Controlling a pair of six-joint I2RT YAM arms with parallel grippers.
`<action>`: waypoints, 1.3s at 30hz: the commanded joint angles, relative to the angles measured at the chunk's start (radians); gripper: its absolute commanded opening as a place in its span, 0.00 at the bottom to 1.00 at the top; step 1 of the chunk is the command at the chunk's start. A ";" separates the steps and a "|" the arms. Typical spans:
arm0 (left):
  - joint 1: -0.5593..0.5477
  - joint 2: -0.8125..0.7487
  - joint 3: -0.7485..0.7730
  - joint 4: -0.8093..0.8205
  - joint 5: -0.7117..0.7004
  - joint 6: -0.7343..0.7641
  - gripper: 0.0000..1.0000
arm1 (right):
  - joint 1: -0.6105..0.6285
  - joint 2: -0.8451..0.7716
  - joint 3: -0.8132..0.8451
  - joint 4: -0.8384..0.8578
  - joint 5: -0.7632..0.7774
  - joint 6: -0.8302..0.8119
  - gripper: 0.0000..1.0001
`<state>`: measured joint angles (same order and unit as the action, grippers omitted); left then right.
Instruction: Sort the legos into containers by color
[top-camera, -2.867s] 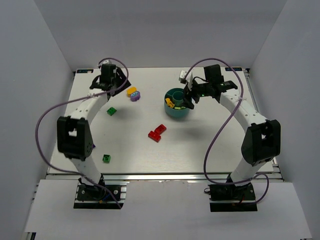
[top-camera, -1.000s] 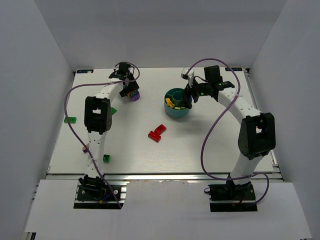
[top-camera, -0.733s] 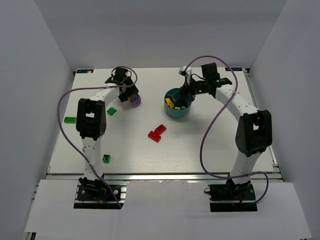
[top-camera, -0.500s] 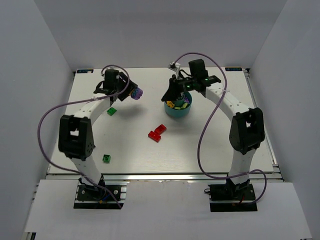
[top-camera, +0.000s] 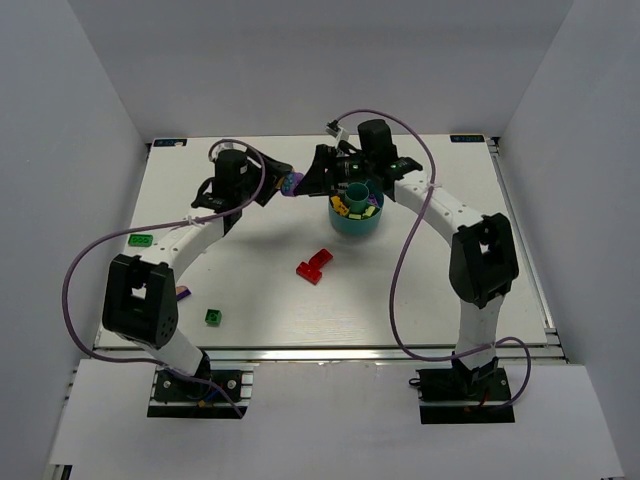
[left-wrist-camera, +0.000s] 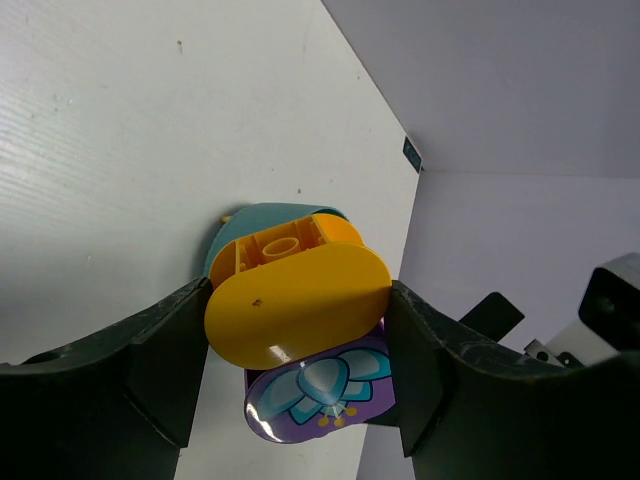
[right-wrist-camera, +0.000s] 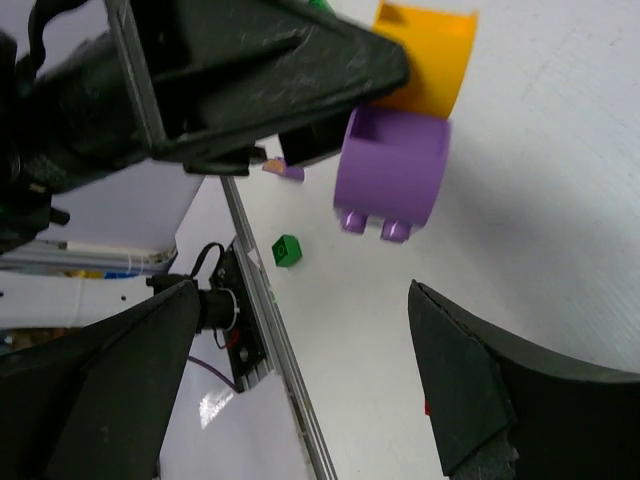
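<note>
Hold rounded yellow-orange plastic brick (left-wrist-camera: 297, 300) and stacked purple plastic brick (left-wrist-camera: 320, 395) tight in clamped left gripper (left-wrist-camera: 300, 340), near far edge. Close gaping, empty right gripper (right-wrist-camera: 300, 290) on purple only.

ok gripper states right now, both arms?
Left gripper: shut on a yellow-orange brick and a purple brick together.
Right gripper: open, holding nothing.

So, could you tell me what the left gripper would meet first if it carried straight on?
Probably the right gripper, open and facing it; the teal dish lies just beyond. Depth is unclear.
</note>
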<state>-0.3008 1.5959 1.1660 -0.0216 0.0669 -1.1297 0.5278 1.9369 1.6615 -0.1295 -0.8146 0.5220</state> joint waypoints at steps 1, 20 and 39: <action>-0.011 -0.086 -0.019 0.042 -0.021 -0.038 0.04 | 0.011 0.025 0.061 0.044 0.063 0.067 0.89; -0.054 -0.131 -0.092 0.074 -0.030 -0.082 0.04 | 0.029 0.108 0.167 0.053 0.180 -0.014 0.73; -0.031 -0.126 -0.100 0.068 -0.107 -0.022 0.00 | -0.005 -0.050 0.058 -0.139 0.117 -0.299 0.00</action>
<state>-0.3641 1.5074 1.0554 0.0254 0.0429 -1.1805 0.5472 1.9945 1.7504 -0.1814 -0.6479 0.3374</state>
